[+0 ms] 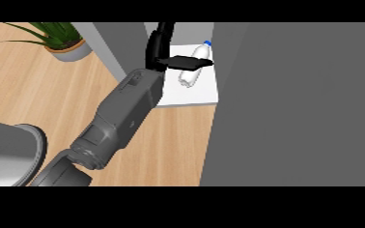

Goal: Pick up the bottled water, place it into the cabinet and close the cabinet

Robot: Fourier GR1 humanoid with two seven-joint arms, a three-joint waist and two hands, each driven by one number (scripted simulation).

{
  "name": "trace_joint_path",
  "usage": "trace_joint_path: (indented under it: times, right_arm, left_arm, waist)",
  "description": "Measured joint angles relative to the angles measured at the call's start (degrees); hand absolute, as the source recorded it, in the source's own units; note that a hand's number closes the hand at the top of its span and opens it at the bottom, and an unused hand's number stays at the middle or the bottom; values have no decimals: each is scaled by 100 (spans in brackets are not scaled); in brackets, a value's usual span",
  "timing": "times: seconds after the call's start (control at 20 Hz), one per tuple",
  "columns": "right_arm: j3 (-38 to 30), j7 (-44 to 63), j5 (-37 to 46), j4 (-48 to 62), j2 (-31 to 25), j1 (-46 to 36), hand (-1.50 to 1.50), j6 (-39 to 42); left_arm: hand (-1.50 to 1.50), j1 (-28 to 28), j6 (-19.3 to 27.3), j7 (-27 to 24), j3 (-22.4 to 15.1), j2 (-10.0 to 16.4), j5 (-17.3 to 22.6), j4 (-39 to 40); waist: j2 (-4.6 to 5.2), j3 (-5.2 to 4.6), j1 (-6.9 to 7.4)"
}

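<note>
The bottled water (189, 77), white with a blue cap, lies tilted on the white shelf (192, 98) inside the cabinet, cap toward the back. My left hand (158, 46) reaches into the cabinet just left of the bottle. Its fingers point straight to the back, and its thumb (187, 62) stretches across the bottle's middle without curling round it. The grey cabinet door (285, 106) stands open and fills the right side of the view. My right hand does not show.
A potted plant (64, 41) stands at the back left on the wooden floor (50, 92). The cabinet's grey side wall (121, 43) rises left of my hand. A grey rounded shape (18, 149) sits at the lower left edge.
</note>
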Motion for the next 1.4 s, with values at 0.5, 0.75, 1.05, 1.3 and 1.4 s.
trace_joint_path:
  times: [0.5, 0.75, 1.05, 1.3, 1.4]
  right_arm:
    - [-61, 291, 22, -34, -12, -83, -150, -48]
    - [-15, 403, 67, -45, -158, -235, -150, -10]
    - [219, 781, 129, -37, -628, -441, 150, 335]
    - [656, 1302, 126, -43, -623, -685, 150, 466]
    - [954, 1471, 142, 1, -420, -844, 150, 436]
  left_arm:
    - [150, 1205, -54, 584, -507, 13, 220, -1919]
    - [150, 2152, 126, 927, -798, 193, 95, -3194]
    - [150, 3422, 374, 1212, -1238, 533, -98, -4627]
    - [150, 4494, 614, 1506, -1482, 1053, -238, -6163]
    - [150, 4926, 626, 1480, -1511, 1218, -281, -6591]
  waist:
    - [-99, 0, 309]
    - [-116, 0, 387]
    - [-123, -2, 434]
    - [-109, -2, 438]
    - [-97, -2, 423]
